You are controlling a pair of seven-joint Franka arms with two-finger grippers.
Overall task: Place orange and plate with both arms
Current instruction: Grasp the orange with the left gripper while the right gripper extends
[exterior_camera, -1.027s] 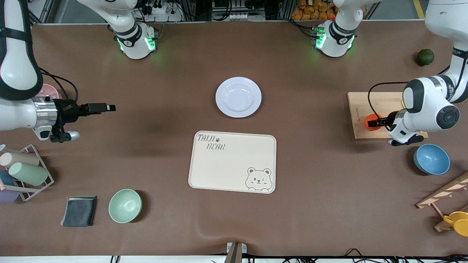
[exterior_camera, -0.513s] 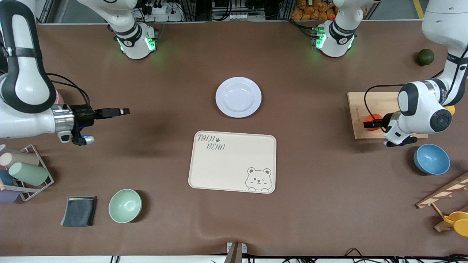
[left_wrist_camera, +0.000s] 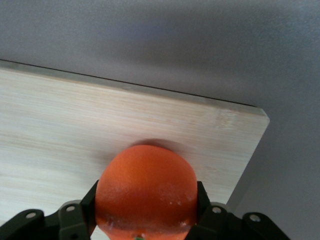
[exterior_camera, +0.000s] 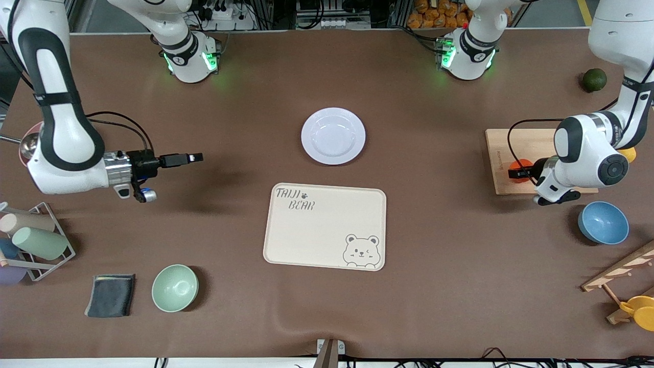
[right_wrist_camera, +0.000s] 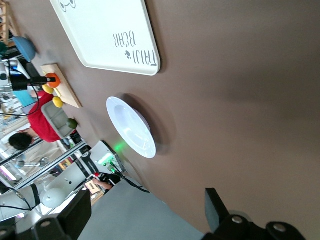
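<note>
orange [exterior_camera: 520, 169]: you've got it pinched between the left gripper's fingers over the wooden board [exterior_camera: 503, 158], close to the board's corner. Left wrist view shows a shadow patch on the board right by it [left_wrist_camera: 145, 187]; can't tell whether it's touching the wood.
left gripper [exterior_camera: 515, 173]: closed on the orange, one finger [left_wrist_camera: 202, 197] on each side, at the left arm's end of the table.
plate [exterior_camera: 333, 135]: flat on the brown table [exterior_camera: 434, 230], mid-table, farther from the front camera than the bear tray. Nothing on it.
bear tray [exterior_camera: 325, 226]: cream rectangle, nearer the front camera than the plate, a gap between them. Bare.
right gripper [exterior_camera: 196, 158]: you see it hovering over bare table toward the right arm's end, pointing at the plate, well apart from it. Right wrist view shows the fingers [right_wrist_camera: 214, 207] spread wide, nothing between them.
lemons [right_wrist_camera: 52, 95]: two yellow ones, at least one of them off the board, on the table.
dark green fruit [exterior_camera: 594, 79]: on the table, farther from the front camera than the board.
blue bowl [exterior_camera: 603, 223]: nearer the front camera than the board.
green bowl [exterior_camera: 174, 288]: near the front edge, with a dark cloth [exterior_camera: 110, 295] beside it.
</note>
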